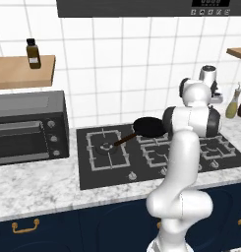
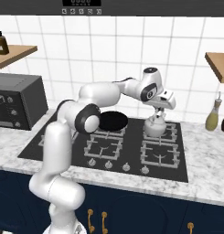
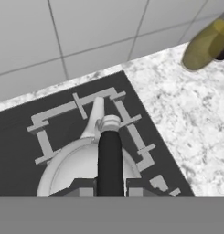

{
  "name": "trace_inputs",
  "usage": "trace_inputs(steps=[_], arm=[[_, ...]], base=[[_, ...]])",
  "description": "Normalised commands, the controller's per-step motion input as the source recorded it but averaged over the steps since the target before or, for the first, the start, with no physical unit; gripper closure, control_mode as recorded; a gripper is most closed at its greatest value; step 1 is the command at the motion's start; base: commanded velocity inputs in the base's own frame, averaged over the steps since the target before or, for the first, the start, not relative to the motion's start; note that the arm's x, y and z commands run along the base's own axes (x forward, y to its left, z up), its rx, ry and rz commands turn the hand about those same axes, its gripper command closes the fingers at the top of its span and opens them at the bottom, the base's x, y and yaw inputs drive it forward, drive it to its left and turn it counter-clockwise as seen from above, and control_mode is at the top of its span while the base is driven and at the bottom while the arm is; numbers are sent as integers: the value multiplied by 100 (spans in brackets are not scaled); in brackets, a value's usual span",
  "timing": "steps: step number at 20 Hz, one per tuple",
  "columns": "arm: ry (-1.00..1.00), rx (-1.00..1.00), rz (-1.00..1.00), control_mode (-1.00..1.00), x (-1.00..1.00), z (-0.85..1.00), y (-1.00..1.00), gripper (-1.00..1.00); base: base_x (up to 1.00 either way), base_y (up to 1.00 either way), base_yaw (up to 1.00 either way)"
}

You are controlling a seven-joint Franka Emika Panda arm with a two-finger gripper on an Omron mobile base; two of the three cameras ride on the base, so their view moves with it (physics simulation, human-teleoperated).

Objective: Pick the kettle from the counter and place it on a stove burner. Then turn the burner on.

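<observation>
Holding the kettle [image 2: 155, 126] by its top handle, gripper [image 2: 157, 114] clamped narrow, sets it upright over the stove's [image 2: 63, 145] rear-right burner [image 3: 58, 114], clear of frying pan [image 2: 113, 121]

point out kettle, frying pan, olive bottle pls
kettle [image 2: 155, 128], right base view, on its rounded body.
frying pan [image 1: 149, 126], left base view, on its black bowl.
olive bottle [image 2: 212, 117], right base view, on its lower body.

So the stove [image 2: 63, 146] sits mid-frame in the right base view, on the counter [image 2: 209, 169]. Kettle [image 2: 155, 127] is on the back right burner, frying pan [image 2: 112, 121] to its left on a back burner. Toaster oven [image 2: 15, 101] is at the left edge, bottle [image 2: 212, 116] at far right.
</observation>
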Motion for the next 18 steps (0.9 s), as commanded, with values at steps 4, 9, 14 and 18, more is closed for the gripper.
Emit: trace_inputs(steps=[4,9,14,18], arm=[[-4,6,0,-100,11,-16,-21,100],[-5,1,0,-100,23,0,-14,100],[0,0,0,-100,2,6,0,100],[-3,-1,0,-100,-9,3,3,100]], base=[[0,0,0],[0,0,0],[0,0,0],[0,0,0]])
